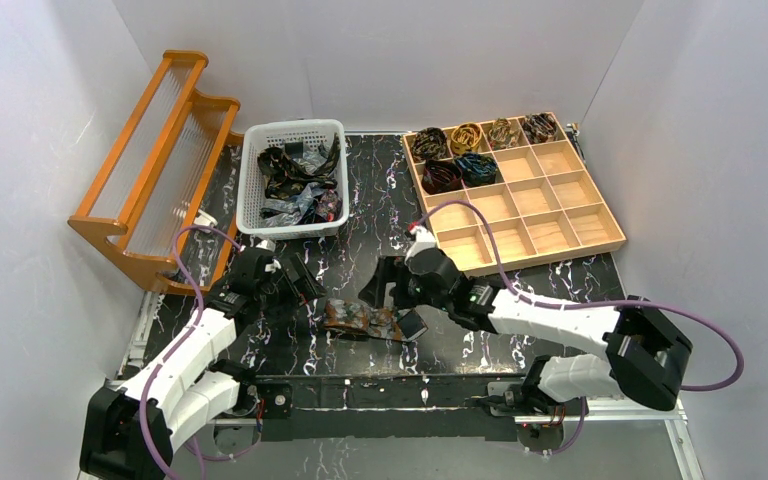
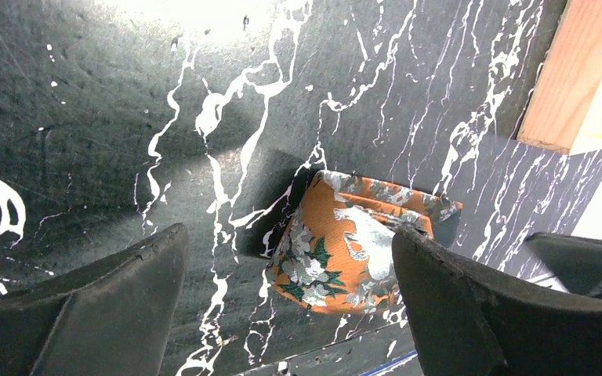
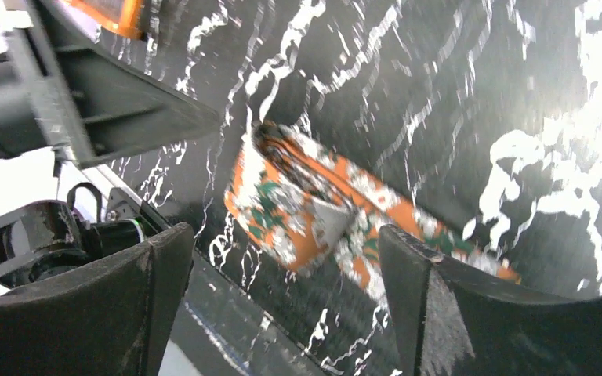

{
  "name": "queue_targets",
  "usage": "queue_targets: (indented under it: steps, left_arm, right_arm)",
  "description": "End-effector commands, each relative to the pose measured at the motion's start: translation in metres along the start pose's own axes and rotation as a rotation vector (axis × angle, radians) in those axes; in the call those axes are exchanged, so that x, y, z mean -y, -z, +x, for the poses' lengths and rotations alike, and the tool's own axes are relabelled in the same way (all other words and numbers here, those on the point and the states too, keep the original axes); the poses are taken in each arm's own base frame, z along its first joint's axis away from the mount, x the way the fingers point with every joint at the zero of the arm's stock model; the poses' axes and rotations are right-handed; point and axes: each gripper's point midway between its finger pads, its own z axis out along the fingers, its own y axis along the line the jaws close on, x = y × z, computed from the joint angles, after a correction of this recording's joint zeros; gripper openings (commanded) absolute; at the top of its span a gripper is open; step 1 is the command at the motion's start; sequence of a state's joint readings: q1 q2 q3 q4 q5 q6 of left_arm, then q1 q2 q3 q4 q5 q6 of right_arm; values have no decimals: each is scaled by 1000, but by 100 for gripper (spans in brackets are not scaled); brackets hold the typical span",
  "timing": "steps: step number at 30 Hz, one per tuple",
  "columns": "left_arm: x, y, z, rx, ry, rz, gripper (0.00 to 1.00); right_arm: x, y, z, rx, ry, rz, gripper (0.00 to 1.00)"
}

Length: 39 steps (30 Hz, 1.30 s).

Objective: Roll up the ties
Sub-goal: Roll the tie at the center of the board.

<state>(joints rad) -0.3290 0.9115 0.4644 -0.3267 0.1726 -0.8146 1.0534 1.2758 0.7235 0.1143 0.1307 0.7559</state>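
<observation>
In the top view, a wooden rack (image 1: 150, 180) stands at ten o'clock on the black, white-veined table (image 1: 360, 220). Just to its right, at eleven o'clock, a white basket (image 1: 255, 190) holds a loose heap of ties (image 1: 295, 175).

Nearer the arms, the left gripper (image 1: 305, 293) sits low over the table at about seven o'clock with its jaws spread wide, holding nothing. In the left wrist view (image 2: 286, 235), the folded end of the orange flowered tie (image 2: 337, 251) shows between the two fingers. Whether the right-hand finger (image 2: 470, 313) touches the tie cannot be told.

The tie (image 1: 360, 318) lies flat on the table at six o'clock, close to the near edge and between the two grippers.

The right gripper (image 1: 392, 305) is over the tie's right part with its jaws wide apart, gripping nothing. In its wrist view (image 3: 282, 235), the tie (image 3: 298, 211) runs slantwise under the gap.

At one o'clock a wooden tray (image 1: 560, 190) of square compartments holds six rolled ties (image 1: 465, 135). Four fill the far row and two lie in the left end of the next row.
</observation>
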Motion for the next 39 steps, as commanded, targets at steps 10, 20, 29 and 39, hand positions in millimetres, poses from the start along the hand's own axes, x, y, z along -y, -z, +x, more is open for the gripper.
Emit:
queue_targets:
  steps: [10, 20, 29, 39]
  left_arm:
    - [-2, -5, 9, -26, -9, 33, 98]
    - [-1, -4, 11, -34, -18, 49, 98]
    - [3, -6, 13, -45, -35, 77, 98]
    - [4, -15, 23, -60, -8, 136, 98]
  right_arm:
    - [11, -23, 44, -227, -398, 25, 60]
    - [10, -37, 53, -293, -395, 18, 52]
    - [24, -40, 60, -339, -417, 28, 45]
    - [46, -48, 70, -398, -442, 71, 41]
